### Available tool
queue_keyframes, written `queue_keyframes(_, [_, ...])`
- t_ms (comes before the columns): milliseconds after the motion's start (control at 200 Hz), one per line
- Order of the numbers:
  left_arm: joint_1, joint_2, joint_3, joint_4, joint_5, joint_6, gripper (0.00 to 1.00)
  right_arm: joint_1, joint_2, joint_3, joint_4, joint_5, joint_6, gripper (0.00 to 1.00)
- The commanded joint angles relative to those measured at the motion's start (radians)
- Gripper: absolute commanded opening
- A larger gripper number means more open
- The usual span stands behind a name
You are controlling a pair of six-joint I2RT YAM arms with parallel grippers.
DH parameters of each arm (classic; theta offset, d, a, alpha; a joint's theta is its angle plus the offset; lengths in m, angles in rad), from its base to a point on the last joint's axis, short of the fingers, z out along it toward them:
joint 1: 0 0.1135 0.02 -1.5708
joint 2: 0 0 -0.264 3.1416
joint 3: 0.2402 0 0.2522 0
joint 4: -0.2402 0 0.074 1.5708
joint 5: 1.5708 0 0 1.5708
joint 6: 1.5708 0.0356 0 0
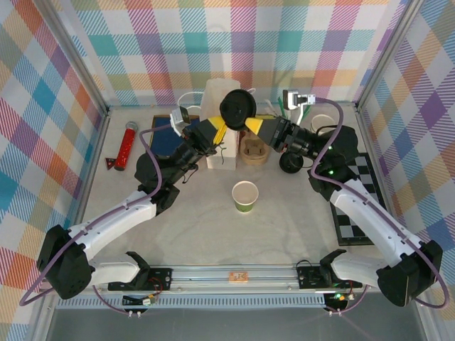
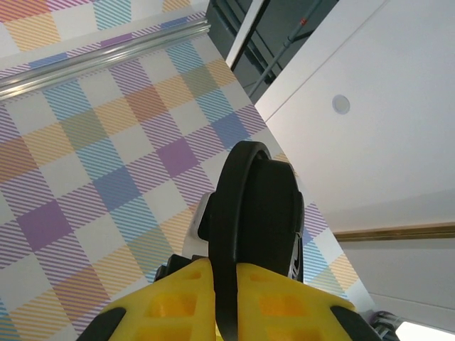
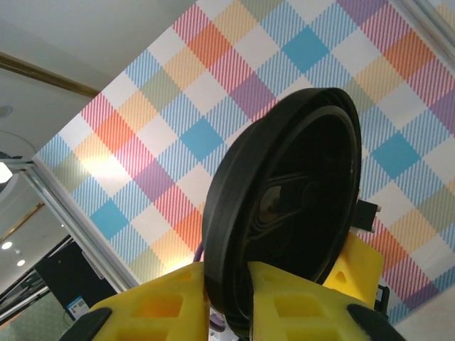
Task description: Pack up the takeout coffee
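Pinching the black lid [image 1: 238, 108] on edge, our left jaws and right jaws sit narrow on its rim. Below it, the green cup [image 1: 245, 197] stands lidless on the tabletop [image 1: 199, 227], midway between our arms.

Arms converge at twelve o'clock; left gripper [image 1: 222, 129] pinches the black lid [image 1: 238, 106]; right gripper [image 1: 250, 126] straddles it.

Arms: white links [image 1: 117, 220], black joints, purple cables [image 1: 141, 145]; end effector fingers [image 2: 170, 302] yellow, waffle-patterned
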State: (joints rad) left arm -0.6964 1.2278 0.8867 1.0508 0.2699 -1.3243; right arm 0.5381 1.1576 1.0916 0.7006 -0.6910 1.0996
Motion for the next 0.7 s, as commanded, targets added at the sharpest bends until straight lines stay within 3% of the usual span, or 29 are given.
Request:
queue_keyframes(0, [-0.014,0.002,0.011,0.084,0.003,-0.009,0.12,0.014,-0.004,-0.01,-0.103,-0.012,-0.039,0.22])
queue_keyframes(115, [-0.014,0.0,0.003,0.075,0.003,-0.005,0.12,0.014,-0.009,-0.001,-0.13,-0.002,-0.051,0.3])
queue_keyframes(330, [-0.014,-0.018,-0.015,0.031,-0.003,0.018,0.11,0.014,-0.031,0.012,-0.186,0.019,-0.085,0.36])
queue_keyframes(470, [-0.013,-0.039,-0.023,-0.021,-0.006,0.044,0.11,0.014,-0.061,0.012,-0.248,0.047,-0.122,0.49])
queue_keyframes(575, [-0.014,-0.055,-0.036,-0.059,-0.013,0.061,0.11,0.014,-0.093,0.015,-0.318,0.073,-0.162,0.66])
queue_keyframes(695, [-0.014,-0.077,-0.051,-0.101,-0.027,0.078,0.11,0.014,-0.148,0.019,-0.447,0.124,-0.229,0.74])
